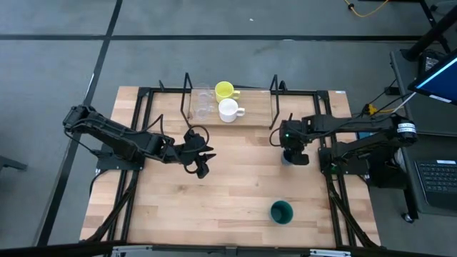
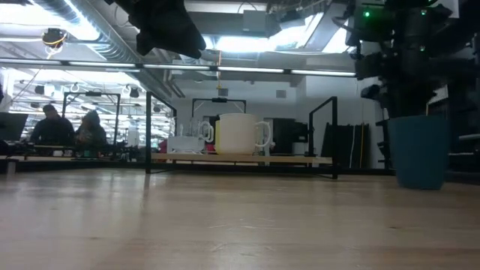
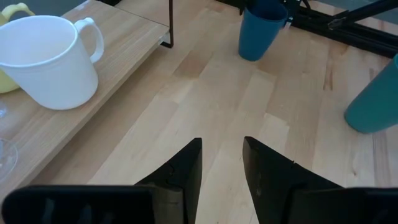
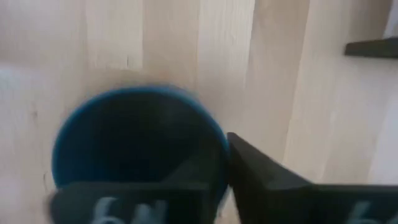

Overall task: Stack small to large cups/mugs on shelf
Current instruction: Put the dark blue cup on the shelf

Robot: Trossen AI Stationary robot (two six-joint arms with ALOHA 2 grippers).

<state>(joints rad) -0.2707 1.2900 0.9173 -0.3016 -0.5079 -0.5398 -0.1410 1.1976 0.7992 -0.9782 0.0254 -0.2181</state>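
Observation:
The shelf (image 1: pixel 251 118) lies along the far side of the table. On it stand two clear glass cups (image 1: pixel 203 104), the yellow mug (image 1: pixel 224 90) and the white mug (image 1: pixel 228 111), each on its base. The dark blue cup (image 1: pixel 288 158) stands right of the shelf's right end, under my right gripper (image 1: pixel 294 154), which is shut on it. The dark green cup (image 1: pixel 281 212) stands upright near the table's near edge. My left gripper (image 1: pixel 201 163) hovers open over bare table in front of the shelf, holding nothing. My right gripper holds the dark blue cup by its rim (image 4: pixel 219 138), one finger inside the cup and one outside. The fingers come from above, pointing down. The cup is upright, and in the low view its base (image 2: pixel 420 184) appears to rest on the table.
Black wire uprights (image 1: pixel 187 93) stand at each end of the shelf. A black metal frame (image 1: pixel 143 128) borders the table's left, right and far sides. Bare wood spreads across the table's middle and near left. People sit far behind the table (image 2: pixel 71 131).

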